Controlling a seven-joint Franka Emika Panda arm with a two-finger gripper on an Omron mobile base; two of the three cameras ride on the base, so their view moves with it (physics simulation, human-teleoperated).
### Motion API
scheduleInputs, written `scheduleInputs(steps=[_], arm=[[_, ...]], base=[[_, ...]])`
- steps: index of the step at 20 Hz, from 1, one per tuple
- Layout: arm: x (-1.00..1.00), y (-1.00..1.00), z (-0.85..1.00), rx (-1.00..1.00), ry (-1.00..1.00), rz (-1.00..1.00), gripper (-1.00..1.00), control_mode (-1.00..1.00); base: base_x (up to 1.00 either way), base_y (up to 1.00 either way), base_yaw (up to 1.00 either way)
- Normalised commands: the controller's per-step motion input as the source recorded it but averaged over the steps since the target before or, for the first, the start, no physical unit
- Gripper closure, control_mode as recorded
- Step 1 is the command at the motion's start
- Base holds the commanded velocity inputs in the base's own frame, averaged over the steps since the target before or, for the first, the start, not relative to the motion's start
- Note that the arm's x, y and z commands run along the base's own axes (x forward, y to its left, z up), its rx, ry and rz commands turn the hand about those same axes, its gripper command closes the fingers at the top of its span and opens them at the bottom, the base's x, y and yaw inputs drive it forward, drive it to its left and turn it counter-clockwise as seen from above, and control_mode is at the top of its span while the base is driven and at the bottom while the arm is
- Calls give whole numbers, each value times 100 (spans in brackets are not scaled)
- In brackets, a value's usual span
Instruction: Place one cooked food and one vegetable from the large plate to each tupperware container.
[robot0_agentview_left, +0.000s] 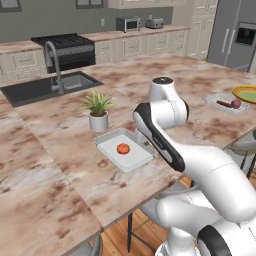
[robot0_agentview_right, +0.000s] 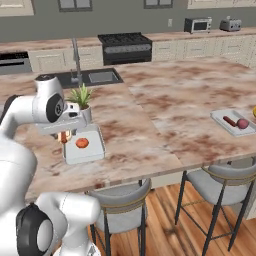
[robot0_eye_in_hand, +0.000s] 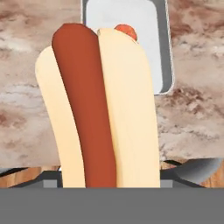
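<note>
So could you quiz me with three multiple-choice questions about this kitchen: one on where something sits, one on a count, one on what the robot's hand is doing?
1. Where is the small round orange-red tomato?
A. in the sink
B. in the near pale grey rectangular tray
C. on the stove

2. How many foods lie in the far pale grey tray?
A. none
B. two
C. five

3. The gripper is:
A. empty
B. holding a hot dog in a bun
C. holding the potted plant

Answers: 1 B, it rests inside that tray; 2 B, two reddish pieces show; 3 B, the hand view shows it between the fingers.
</note>
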Motion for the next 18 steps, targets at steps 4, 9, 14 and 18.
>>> scheduleInputs(steps=[4, 9, 14, 18], arm=[[58, -12, -26, -1, 15, -53, 100, -100], [56, -8, -34, -3, 8, -19, 100, -100], [47, 0, -54, 0, 0, 0, 100, -100], [51, 0, -42, 0, -12, 6, 100, -100]], base=[[0, 0, 0], [0, 0, 0], [0, 0, 0], [0, 0, 0]])
